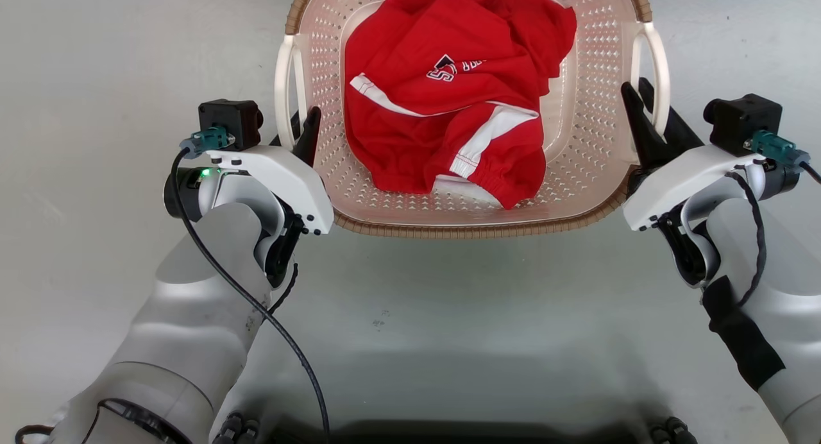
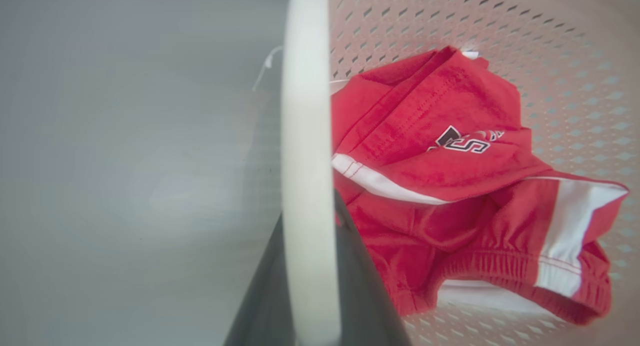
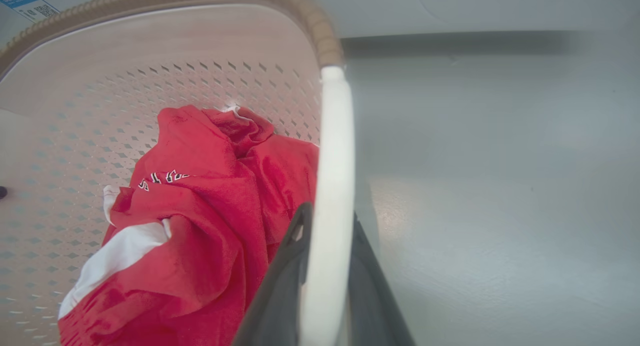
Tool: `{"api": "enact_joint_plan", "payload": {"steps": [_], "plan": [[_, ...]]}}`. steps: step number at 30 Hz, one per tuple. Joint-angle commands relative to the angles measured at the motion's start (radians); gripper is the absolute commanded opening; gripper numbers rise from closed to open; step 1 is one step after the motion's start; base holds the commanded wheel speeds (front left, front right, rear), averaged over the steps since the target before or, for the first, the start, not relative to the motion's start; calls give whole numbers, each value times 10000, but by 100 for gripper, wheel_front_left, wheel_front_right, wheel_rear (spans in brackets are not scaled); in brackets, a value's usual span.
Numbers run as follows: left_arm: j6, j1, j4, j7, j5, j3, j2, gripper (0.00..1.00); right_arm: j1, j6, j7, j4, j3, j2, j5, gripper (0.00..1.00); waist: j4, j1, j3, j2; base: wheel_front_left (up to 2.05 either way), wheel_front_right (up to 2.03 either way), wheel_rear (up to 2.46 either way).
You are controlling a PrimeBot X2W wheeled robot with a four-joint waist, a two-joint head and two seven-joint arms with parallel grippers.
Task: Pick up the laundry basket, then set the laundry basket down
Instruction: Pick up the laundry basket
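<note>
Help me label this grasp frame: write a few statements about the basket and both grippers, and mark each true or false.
1. The left gripper is clamped on the white left handle of the laundry basket. True.
2. The basket is empty. False: a red garment with white trim lies inside it.
3. The right gripper hangs open beside the basket. False: it is shut on the white right handle.
4. The basket's rim is brown and woven-looking. True.
</note>
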State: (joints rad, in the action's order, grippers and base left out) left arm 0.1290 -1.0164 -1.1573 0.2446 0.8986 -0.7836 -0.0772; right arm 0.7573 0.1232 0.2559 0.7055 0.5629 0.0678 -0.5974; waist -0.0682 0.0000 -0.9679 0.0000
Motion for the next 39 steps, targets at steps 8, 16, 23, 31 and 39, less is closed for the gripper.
{"api": "enact_joint_plan", "payload": {"steps": [8,16,23,31,39], "plan": [[17,108,-508,-603,512,-248,-794,0,121,75,59,1898,833,-78,-495,0,173,0,521,0,0,0,0],[17,306,-670,-1012,900,-421,-931,0,460,75,-36,3040,1647,-165,-1219,0,297,0,1051,0,0,0,0],[17,525,-831,-1284,1252,-486,-1054,0,604,75,-131,3048,2505,-173,-2139,0,416,0,1525,0,0,0,0],[17,972,-973,-1617,1557,-594,-1172,0,499,75,-302,3104,3437,-174,-2883,0,572,0,2218,0,0,0,0],[17,1597,-1081,-1983,1856,-676,-1279,0,257,75,-870,3324,4232,-175,-3426,0,686,0,3231,0,0,0,0]]}}
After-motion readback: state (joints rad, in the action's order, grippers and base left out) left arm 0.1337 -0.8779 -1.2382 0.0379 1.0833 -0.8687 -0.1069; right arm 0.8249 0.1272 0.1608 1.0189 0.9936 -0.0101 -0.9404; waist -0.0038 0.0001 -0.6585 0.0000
